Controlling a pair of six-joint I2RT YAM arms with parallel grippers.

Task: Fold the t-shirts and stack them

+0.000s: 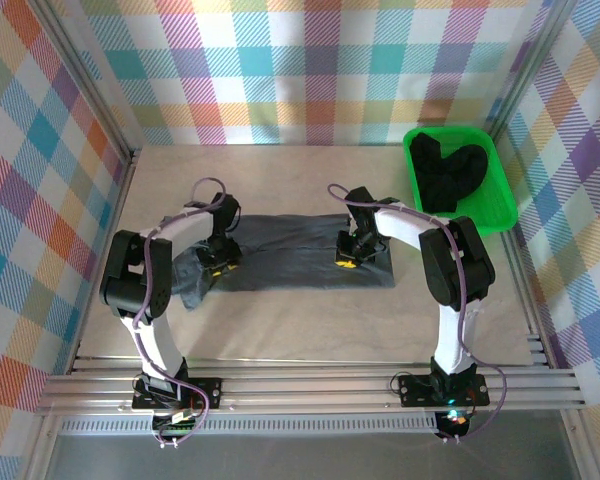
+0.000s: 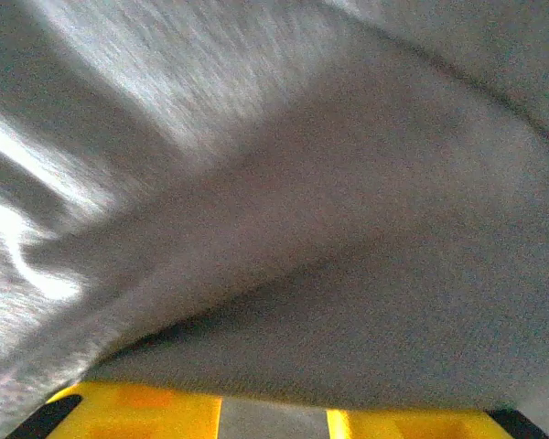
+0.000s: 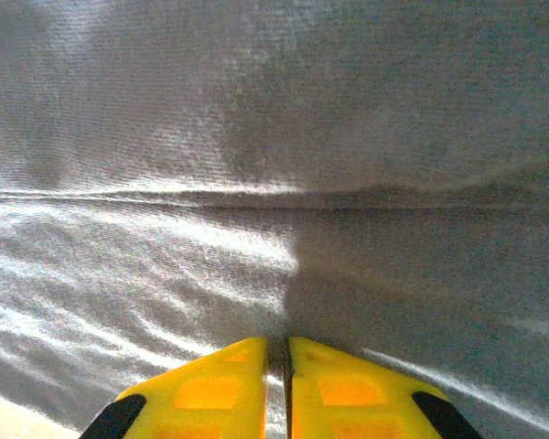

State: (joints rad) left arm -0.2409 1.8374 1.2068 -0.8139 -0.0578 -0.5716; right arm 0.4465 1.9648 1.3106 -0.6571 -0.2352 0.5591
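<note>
A robot lab cell — plaid walls [image 1: 310, 60], aluminium rail frame [image 1: 320, 385].

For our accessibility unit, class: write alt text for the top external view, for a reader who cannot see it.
Two robot arms bend over a grey t-shirt spread on a table, the left gripper and right gripper down near its ends. Black t-shirts lie bunched in a green tray at the far right.

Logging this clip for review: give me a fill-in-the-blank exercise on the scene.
1. The t-shirt spread on the table is slate ____.
2. The black shirts lie in a tray coloured ____.
3. That tray sits in the table's far ____ corner.
Missing: grey; green; right.
</note>
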